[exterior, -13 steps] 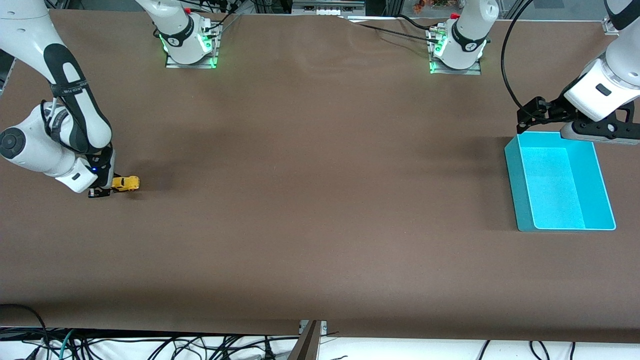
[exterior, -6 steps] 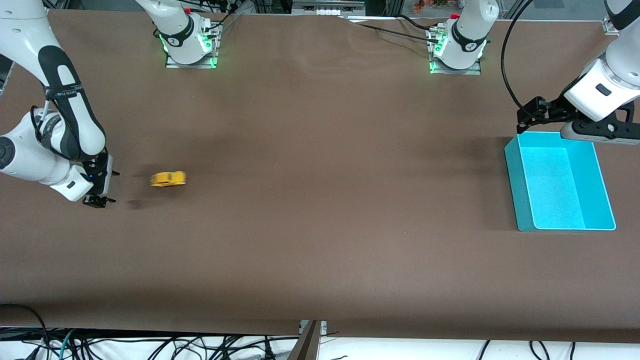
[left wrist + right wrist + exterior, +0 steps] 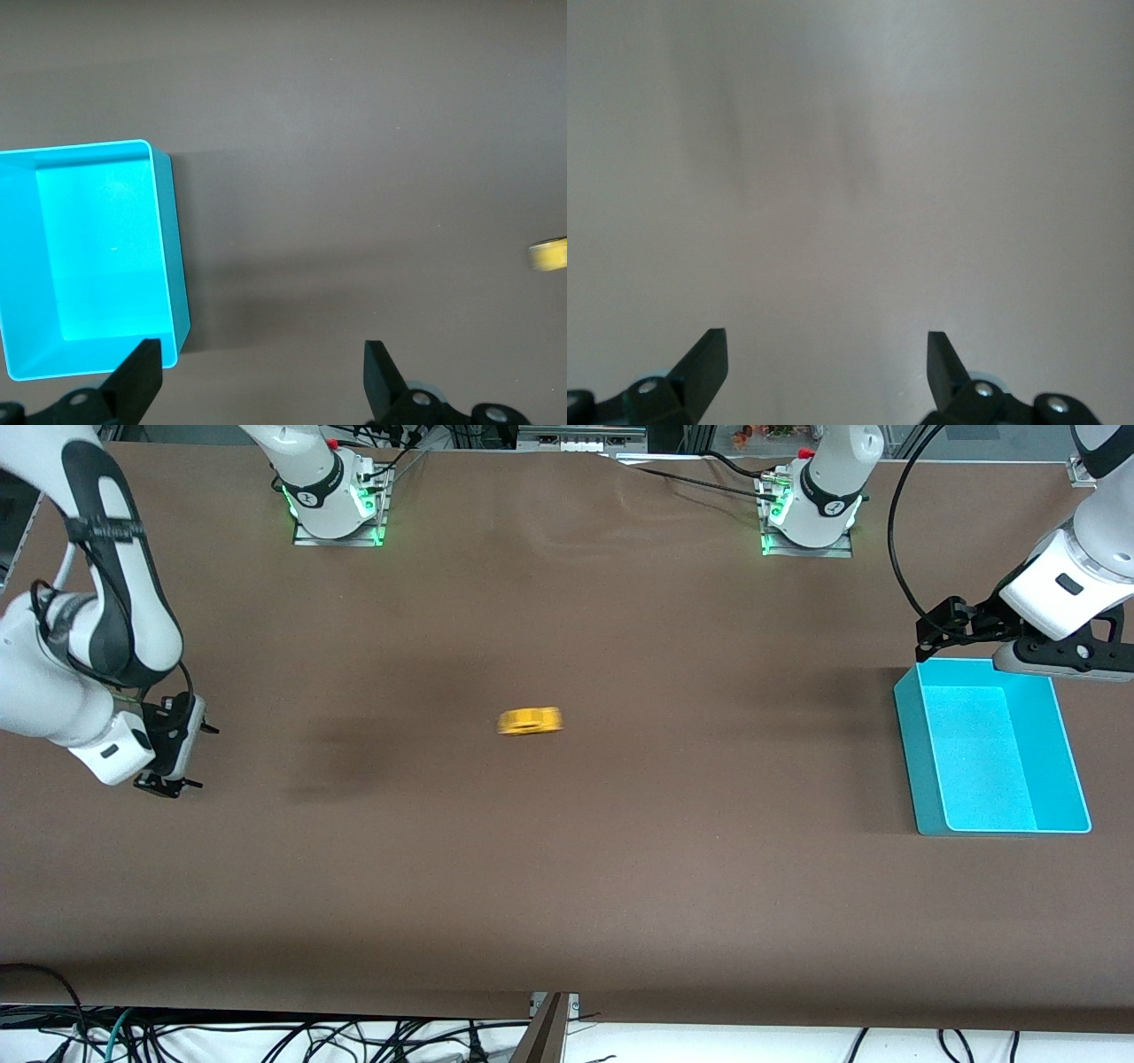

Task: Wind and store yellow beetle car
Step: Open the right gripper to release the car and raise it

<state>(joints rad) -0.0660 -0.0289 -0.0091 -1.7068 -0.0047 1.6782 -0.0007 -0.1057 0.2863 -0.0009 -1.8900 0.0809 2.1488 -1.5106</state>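
The yellow beetle car (image 3: pixel 530 721) is a blurred streak on the brown table near its middle, held by nothing. It also shows at the edge of the left wrist view as a yellow beetle car (image 3: pixel 549 255). My right gripper (image 3: pixel 202 757) hangs open and empty over the table at the right arm's end, well away from the car. In its wrist view the right gripper (image 3: pixel 827 359) has only bare table between its fingers. My left gripper (image 3: pixel 928 638) waits open above the corner of the cyan bin (image 3: pixel 917 762) closest to the robot bases. The left gripper (image 3: pixel 261 367) is empty.
The cyan bin (image 3: pixel 170 239) stands empty at the left arm's end of the table. Both robot bases (image 3: pixel 337 509) sit along the table edge farthest from the front camera. Cables hang under the edge closest to that camera.
My right gripper opened and let go of the car, then drew back and up. The car has run across the table from that gripper toward the left arm's end. The left arm has not moved.
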